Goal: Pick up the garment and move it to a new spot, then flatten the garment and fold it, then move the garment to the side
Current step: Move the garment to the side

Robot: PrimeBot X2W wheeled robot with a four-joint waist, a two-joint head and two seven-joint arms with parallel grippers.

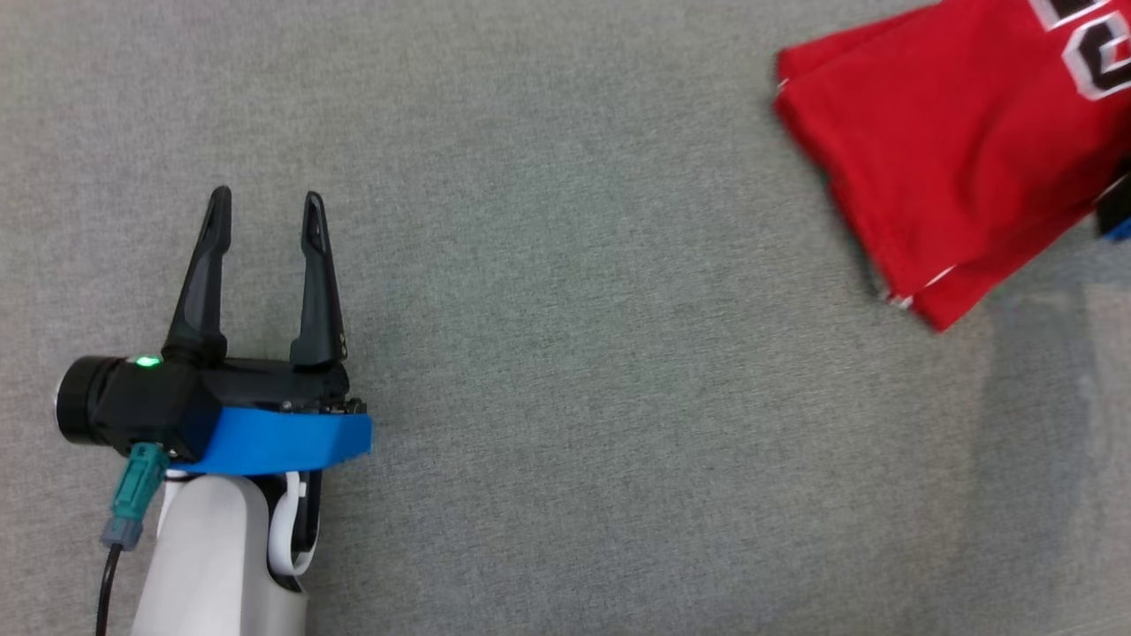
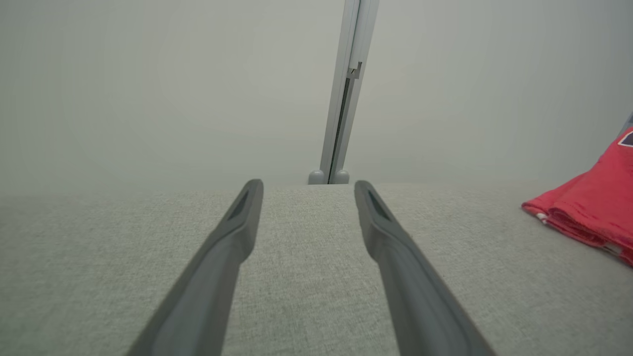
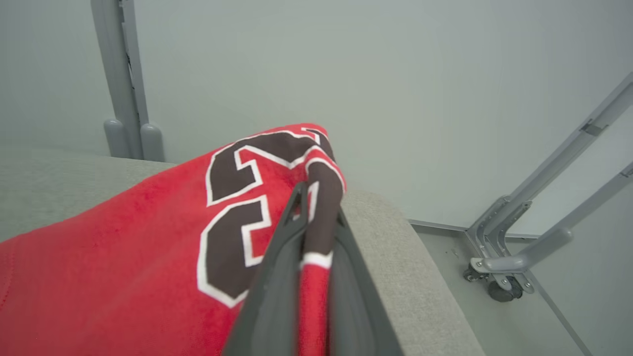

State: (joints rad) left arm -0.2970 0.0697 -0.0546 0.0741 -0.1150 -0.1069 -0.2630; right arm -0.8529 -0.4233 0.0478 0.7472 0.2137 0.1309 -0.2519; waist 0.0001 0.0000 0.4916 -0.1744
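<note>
Left jaws spread and empty over the bare bench [image 1: 565, 397]; garment [image 1: 954, 159] well to their right, folded in layers, near the bench's right-hand edge; right jaws pinching a fold of it beside the number. Judged: folding done; only the last shift aside and release left.

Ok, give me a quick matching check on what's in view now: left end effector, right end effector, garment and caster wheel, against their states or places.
Things:
1. left end effector
2. right end effector
3. garment
4. caster wheel

States or places:
A. shut on red cloth
B. red, with a dark, white-edged number
C. on the floor, past the corner of the grey surface
D. open, holding nothing

Pairs: 1-D, 2-A, 3-B, 4-C.
</note>
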